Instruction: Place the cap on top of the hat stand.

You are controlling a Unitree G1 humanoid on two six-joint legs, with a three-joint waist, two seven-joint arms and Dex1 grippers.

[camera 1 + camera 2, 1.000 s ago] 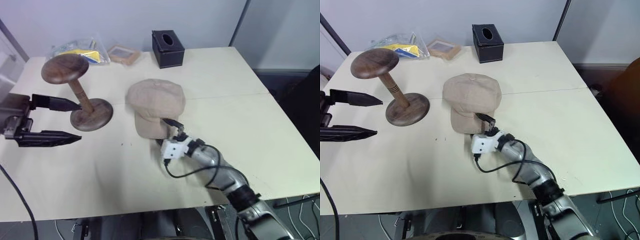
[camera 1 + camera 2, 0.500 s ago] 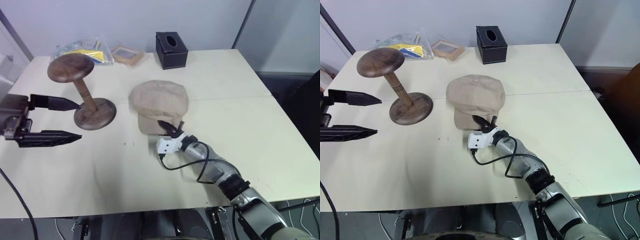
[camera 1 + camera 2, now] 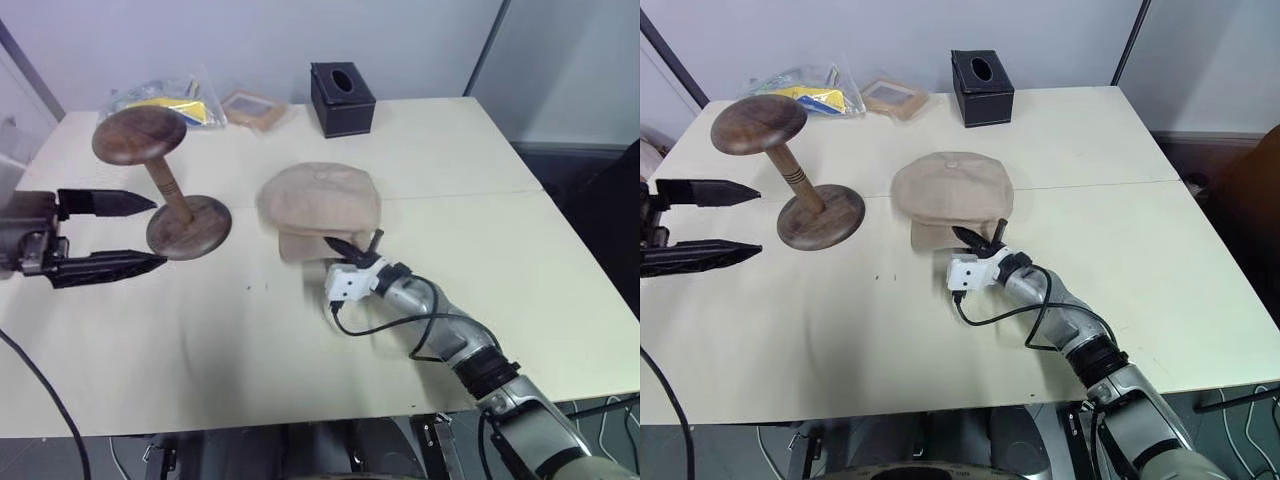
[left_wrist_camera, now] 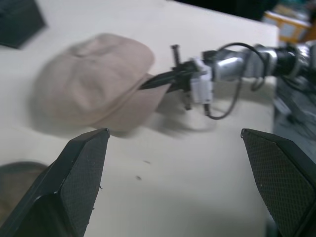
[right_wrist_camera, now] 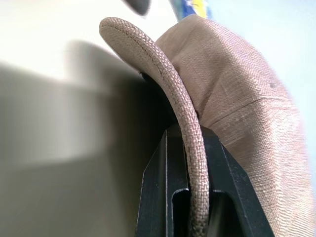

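The cap [image 3: 951, 193] is soft beige woven fabric with a puffy panelled crown and a short brim; no label or writing can be read on it. It sits near the middle of the pale table [image 3: 1140, 200], its brim edge pinched between the clenched fingers of the right gripper [image 3: 985, 240] and raised off the surface. To its left stands the hat stand [image 3: 790, 170], dark turned wood with a bare disc top. The left gripper [image 3: 725, 222] hangs beside the stand's base, its fingers spread wide apart and empty. A black tissue box [image 3: 981, 87] stands at the far edge.
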